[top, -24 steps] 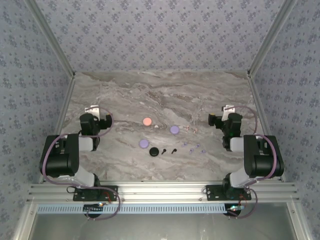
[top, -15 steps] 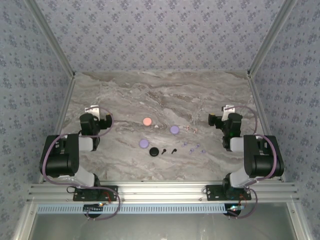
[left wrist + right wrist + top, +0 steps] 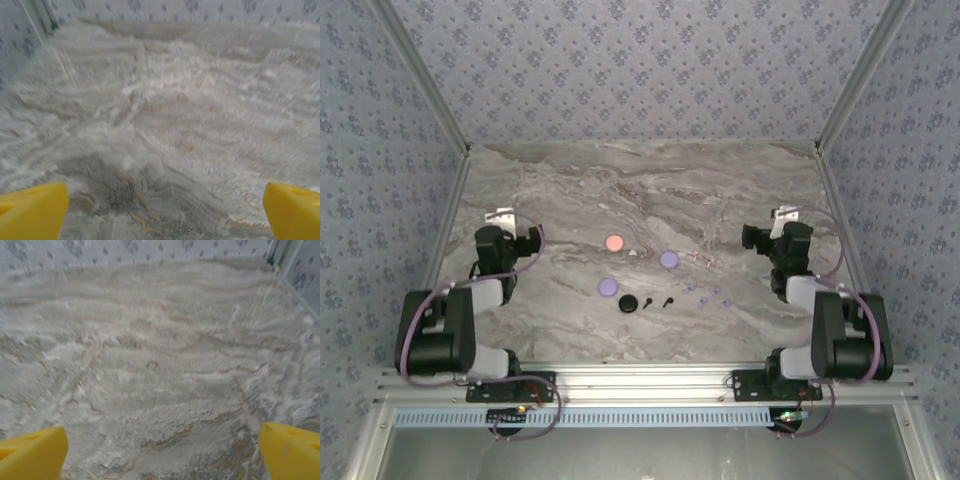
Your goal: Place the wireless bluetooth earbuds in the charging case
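At the left side of the marble table (image 3: 560, 190) we see the left gripper (image 3: 503, 218) over bare stone, well apart from the small things. In its wrist view the yellow fingers (image 3: 30, 210) sit at the two bottom corners. The jaws are spread wide, holding and touching nothing, with blurred marble between them.

Moving toward the middle, we find the round cases lying flat on the table. A purple case (image 3: 608, 287) lies nearest the left, and a pink case (image 3: 614, 242) lies farther back. A black case (image 3: 627, 303) lies just right of the purple one. A second purple case (image 3: 669, 259) lies right of the pink one. We cannot tell whether any case is open or what is inside. Any lettering on them is too small for us to read. A small pale piece (image 3: 633, 254) lies just beside the pink case, and we cannot make out what it is.

The earbuds lie loose on the marble, outside the cases. Two black earbuds (image 3: 657, 302) lie just right of the black case. The pale pink earbuds (image 3: 701, 259) lie right of the second purple case. The purple earbuds (image 3: 707, 295) are scattered nearer the arms' bases.

At the right, the right gripper (image 3: 782, 218) hangs well apart from the earbuds. In its wrist view its yellow fingers (image 3: 30, 452) also stand far apart, over bare marble.
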Robot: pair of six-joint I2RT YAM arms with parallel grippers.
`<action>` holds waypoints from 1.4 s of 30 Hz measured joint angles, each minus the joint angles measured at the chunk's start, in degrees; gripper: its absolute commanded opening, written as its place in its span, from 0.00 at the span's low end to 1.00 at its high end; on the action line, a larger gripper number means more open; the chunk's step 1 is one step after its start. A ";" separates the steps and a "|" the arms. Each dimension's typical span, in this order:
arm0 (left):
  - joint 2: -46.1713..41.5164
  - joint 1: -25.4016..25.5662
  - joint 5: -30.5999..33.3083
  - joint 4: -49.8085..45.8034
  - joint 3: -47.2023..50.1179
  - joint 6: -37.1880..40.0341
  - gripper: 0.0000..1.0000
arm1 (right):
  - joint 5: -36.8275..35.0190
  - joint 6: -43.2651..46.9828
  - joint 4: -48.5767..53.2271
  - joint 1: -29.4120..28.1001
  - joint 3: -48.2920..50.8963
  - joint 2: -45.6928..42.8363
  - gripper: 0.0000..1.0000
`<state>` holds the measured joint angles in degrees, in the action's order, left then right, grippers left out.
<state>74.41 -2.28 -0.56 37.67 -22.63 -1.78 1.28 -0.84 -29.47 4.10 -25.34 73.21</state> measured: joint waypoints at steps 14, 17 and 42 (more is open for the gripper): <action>-25.62 4.13 -4.07 -35.52 -9.46 -32.30 0.99 | -2.51 -7.41 45.57 -23.43 -21.24 -9.14 1.00; -26.56 7.85 -6.38 -38.53 -8.37 -36.96 0.99 | -3.23 -9.18 52.68 -29.49 -25.33 -3.58 1.00; -28.30 17.68 -4.09 -46.29 -4.55 -40.87 0.99 | -13.09 -48.52 63.17 -47.25 -46.95 34.62 0.81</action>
<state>46.11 15.40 -4.64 -8.62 -27.18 -42.65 -11.81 -49.36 33.69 -43.16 -72.29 107.83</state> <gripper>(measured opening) 0.993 0.830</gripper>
